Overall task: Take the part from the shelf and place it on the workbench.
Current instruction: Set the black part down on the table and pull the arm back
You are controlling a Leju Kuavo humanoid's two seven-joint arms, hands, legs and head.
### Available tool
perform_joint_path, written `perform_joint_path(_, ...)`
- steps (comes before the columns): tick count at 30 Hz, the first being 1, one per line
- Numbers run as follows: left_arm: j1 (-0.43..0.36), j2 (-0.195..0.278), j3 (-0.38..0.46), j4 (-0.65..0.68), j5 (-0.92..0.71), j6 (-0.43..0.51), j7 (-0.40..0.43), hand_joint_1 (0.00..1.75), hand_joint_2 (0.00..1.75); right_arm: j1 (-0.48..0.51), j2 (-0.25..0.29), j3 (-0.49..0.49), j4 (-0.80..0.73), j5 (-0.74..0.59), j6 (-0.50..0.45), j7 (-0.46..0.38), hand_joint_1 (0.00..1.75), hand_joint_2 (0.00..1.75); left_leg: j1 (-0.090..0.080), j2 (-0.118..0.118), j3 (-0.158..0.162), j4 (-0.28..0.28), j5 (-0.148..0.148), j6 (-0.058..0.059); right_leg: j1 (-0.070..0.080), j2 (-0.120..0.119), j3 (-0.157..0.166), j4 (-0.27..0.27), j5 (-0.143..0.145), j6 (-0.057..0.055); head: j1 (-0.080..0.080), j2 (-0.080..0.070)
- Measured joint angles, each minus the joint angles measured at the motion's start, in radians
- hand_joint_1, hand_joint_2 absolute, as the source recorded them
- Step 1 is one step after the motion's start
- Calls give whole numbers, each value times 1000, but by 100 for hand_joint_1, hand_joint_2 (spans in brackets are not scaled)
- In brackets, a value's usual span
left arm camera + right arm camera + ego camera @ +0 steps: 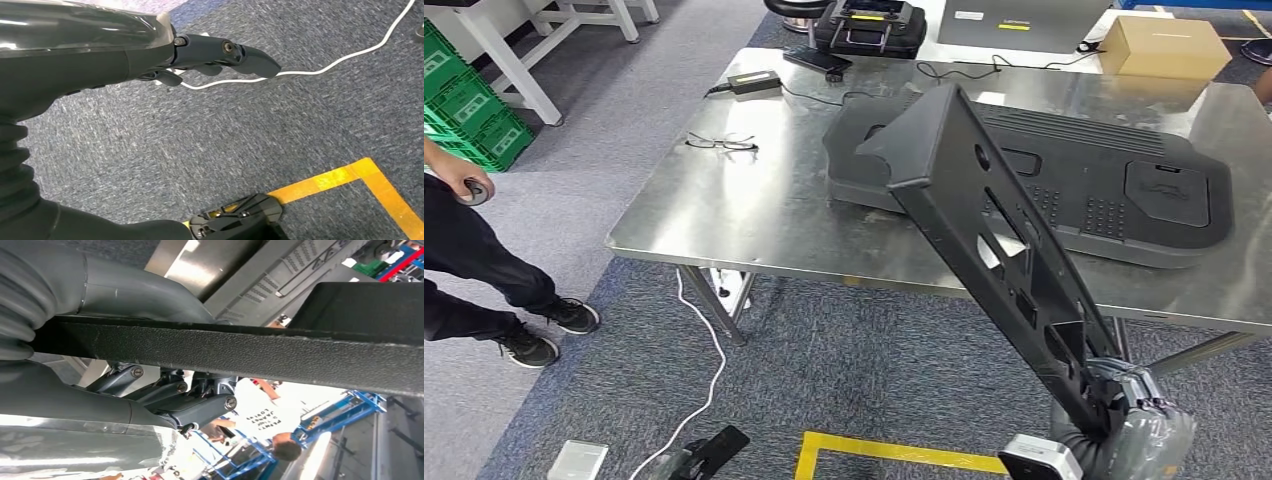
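Note:
A long black plastic part (984,230) rises slanted from my right hand (1124,420) at the lower right, and its upper end reaches over the steel workbench (754,210). The right hand grips the part's lower end. In the right wrist view the part's black edge (250,352) crosses the picture, clamped between the thumb and the fingers (190,400). A large flat black part (1114,185) lies on the workbench behind it. My left hand (220,52) hangs above the carpet with fingers stretched out and nothing in them.
Glasses (721,143), a power adapter (754,80), a black case (869,25) and a cardboard box (1164,45) lie on the tables. A person (464,250) stands at the left. White cable (709,360) and yellow floor tape (894,455) cross the carpet.

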Motion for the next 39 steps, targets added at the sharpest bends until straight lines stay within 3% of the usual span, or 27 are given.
perform_joint_path(7,-1,0,-6,0,-3,-18,-6,0,175,-10,-5,-1,-16,22,0,-3,175,175,0,0,0,0,0,0,0,0,0,0,0,0,0,0)
perform_joint_path(11,-5,0,-7,0,-6,-21,1,0,0,-27,-11,-2,-21,54,0,5,175,175,0,0,0,0,0,0,0,0,0,0,0,0,0,0)
perform_joint_path(16,-18,0,-22,0,-39,-12,47,0,0,-105,-38,-3,-8,195,0,79,175,175,0,0,0,0,0,0,0,0,1,0,1,0,0,0)
perform_joint_path(24,-43,-3,-57,0,-67,-15,78,0,0,-315,-109,-2,85,418,43,268,175,175,0,0,1,1,1,0,0,0,1,0,2,0,0,0)
perform_joint_path(30,-50,-5,-73,0,-74,-20,86,0,0,-438,-152,3,157,461,79,328,175,175,0,0,1,1,1,0,0,-1,1,0,2,1,0,0)
perform_joint_path(33,-53,-5,-84,0,-79,-26,97,0,0,-504,-170,9,195,502,121,380,175,175,0,0,1,1,1,0,0,1,1,1,2,1,0,0)
perform_joint_path(39,-61,-5,-111,0,-94,-42,117,0,0,-735,-203,20,338,584,241,470,175,175,0,0,1,2,2,0,-1,0,1,1,5,1,0,0)
